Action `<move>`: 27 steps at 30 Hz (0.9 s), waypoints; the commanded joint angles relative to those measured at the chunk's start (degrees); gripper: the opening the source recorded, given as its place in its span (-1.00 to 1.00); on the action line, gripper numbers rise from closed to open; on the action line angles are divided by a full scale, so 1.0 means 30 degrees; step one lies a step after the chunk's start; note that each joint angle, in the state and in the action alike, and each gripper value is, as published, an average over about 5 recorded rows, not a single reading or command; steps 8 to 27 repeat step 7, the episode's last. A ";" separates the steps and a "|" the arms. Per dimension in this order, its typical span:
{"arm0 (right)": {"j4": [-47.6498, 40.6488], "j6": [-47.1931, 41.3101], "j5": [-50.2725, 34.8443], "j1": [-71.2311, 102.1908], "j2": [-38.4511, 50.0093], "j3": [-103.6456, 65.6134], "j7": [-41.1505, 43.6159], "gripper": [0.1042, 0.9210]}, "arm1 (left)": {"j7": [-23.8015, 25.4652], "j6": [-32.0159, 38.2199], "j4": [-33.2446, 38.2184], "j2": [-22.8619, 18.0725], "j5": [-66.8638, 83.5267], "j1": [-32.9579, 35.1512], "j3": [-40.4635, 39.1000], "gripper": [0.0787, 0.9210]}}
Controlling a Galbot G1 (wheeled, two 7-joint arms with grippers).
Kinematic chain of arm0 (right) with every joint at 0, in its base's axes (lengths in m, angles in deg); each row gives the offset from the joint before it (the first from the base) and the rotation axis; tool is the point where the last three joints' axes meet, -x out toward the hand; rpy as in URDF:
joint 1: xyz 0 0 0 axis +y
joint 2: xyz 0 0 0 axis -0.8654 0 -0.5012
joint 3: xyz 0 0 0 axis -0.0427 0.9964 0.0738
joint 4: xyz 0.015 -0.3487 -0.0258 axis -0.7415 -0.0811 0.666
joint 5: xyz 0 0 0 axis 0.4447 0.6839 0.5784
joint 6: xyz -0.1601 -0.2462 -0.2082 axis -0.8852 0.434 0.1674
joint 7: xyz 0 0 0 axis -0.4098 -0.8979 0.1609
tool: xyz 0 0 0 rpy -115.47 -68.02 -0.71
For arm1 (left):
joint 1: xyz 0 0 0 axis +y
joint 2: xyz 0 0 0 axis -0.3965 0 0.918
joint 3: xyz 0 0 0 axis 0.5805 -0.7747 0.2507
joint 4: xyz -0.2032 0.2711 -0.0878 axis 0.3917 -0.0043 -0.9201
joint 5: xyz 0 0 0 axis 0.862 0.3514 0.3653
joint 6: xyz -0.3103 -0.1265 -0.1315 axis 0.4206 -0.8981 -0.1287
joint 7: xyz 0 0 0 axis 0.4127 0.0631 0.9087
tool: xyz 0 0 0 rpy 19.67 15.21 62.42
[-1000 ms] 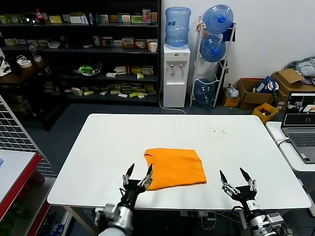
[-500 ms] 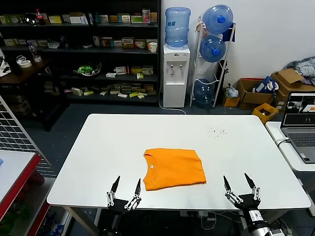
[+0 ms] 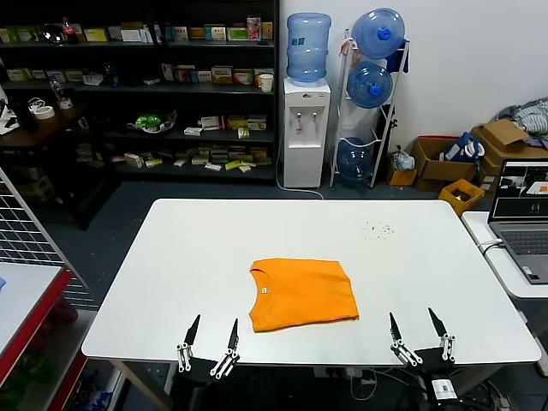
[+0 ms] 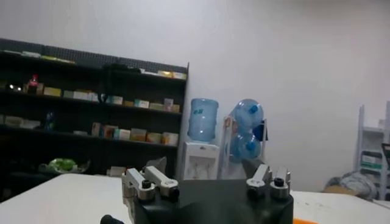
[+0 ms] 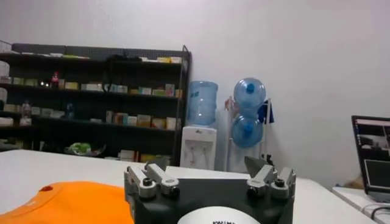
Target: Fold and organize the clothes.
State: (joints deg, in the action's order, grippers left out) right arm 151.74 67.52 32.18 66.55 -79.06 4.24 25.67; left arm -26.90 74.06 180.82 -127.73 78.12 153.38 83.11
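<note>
The orange T-shirt lies folded into a neat rectangle on the white table, near the front middle, with its small white neck label showing at the left corner. My left gripper is open and empty at the table's front edge, in front and to the left of the shirt. My right gripper is open and empty at the front edge, to the right of the shirt. The shirt also shows in the right wrist view and as a sliver in the left wrist view.
A laptop sits on a side table at the right. A wire rack with a red edge stands at the left. A water dispenser, bottle rack and dark shelves stand behind the table.
Both grippers have drawn back from the shirt toward the table's front edge; the left one left the shirt's front left corner. The shirt lies still, folded.
</note>
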 commanded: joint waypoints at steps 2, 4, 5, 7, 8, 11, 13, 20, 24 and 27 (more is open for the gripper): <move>0.0199 0.0857 0.0926 0.0106 -0.1234 0.0146 0.0009 0.76 | 0.0318 0.0642 0.0076 -0.0531 -0.0658 0.0479 0.0378 0.77; 0.0290 0.0834 0.0997 0.0122 -0.1276 0.0197 -0.0065 0.76 | 0.0311 0.0652 0.0066 -0.0487 -0.0697 0.0478 0.0433 0.77; 0.0333 0.0806 0.1002 0.0136 -0.1279 0.0214 -0.0095 0.76 | 0.0307 0.0661 0.0062 -0.0462 -0.0706 0.0477 0.0457 0.77; 0.0376 0.0783 0.1024 0.0156 -0.1279 0.0224 -0.0130 0.76 | 0.0303 0.0667 0.0061 -0.0439 -0.0709 0.0476 0.0482 0.77; 0.0376 0.0783 0.1024 0.0156 -0.1279 0.0224 -0.0130 0.76 | 0.0303 0.0667 0.0061 -0.0439 -0.0709 0.0476 0.0482 0.77; 0.0376 0.0783 0.1024 0.0156 -0.1279 0.0224 -0.0130 0.76 | 0.0303 0.0667 0.0061 -0.0439 -0.0709 0.0476 0.0482 0.77; 0.0376 0.0783 0.1024 0.0156 -0.1279 0.0224 -0.0130 0.76 | 0.0303 0.0667 0.0061 -0.0439 -0.0709 0.0476 0.0482 0.77; 0.0376 0.0783 0.1024 0.0156 -0.1279 0.0224 -0.0130 0.76 | 0.0303 0.0667 0.0061 -0.0439 -0.0709 0.0476 0.0482 0.77; 0.0376 0.0783 0.1024 0.0156 -0.1279 0.0224 -0.0130 0.76 | 0.0303 0.0667 0.0061 -0.0439 -0.0709 0.0476 0.0482 0.77; 0.0376 0.0783 0.1024 0.0156 -0.1279 0.0224 -0.0130 0.76 | 0.0303 0.0667 0.0061 -0.0439 -0.0709 0.0476 0.0482 0.77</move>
